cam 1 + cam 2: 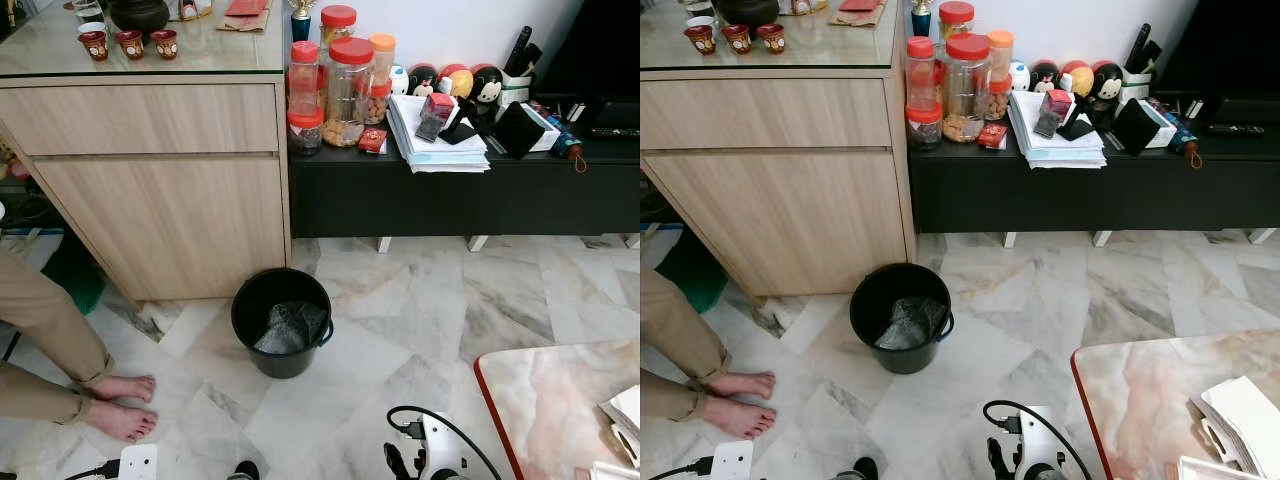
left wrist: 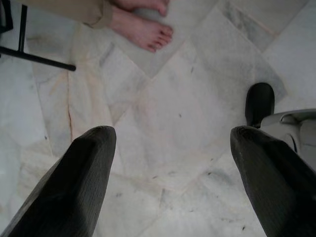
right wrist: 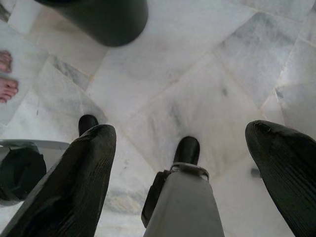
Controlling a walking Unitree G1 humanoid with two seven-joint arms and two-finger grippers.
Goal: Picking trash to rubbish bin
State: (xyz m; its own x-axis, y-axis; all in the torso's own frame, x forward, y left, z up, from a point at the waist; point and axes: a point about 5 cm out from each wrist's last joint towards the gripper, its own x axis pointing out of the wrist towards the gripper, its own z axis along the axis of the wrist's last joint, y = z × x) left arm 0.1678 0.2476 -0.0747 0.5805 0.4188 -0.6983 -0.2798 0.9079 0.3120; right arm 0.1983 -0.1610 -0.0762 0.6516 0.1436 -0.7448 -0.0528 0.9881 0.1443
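Note:
A black rubbish bin (image 1: 283, 320) stands on the marble floor in front of the wooden cabinet, with a crumpled dark bag or wrapper (image 1: 290, 327) lying inside it. My left gripper (image 2: 170, 163) hangs open over bare floor, nothing between its fingers (image 2: 84, 173). My right gripper (image 3: 180, 158) is open too, pointing down at the floor, with the bin's dark wall (image 3: 98, 19) a short way ahead of it. Part of my right arm (image 1: 440, 450) shows at the lower edge of the left eye view.
A person's bare feet (image 1: 120, 405) and trouser legs stand left of the bin. A wooden cabinet (image 1: 160, 190) and a low black TV bench (image 1: 450, 195) loaded with jars and papers line the wall. A marble table corner (image 1: 560, 400) is at lower right. My own feet (image 3: 187, 150) show below.

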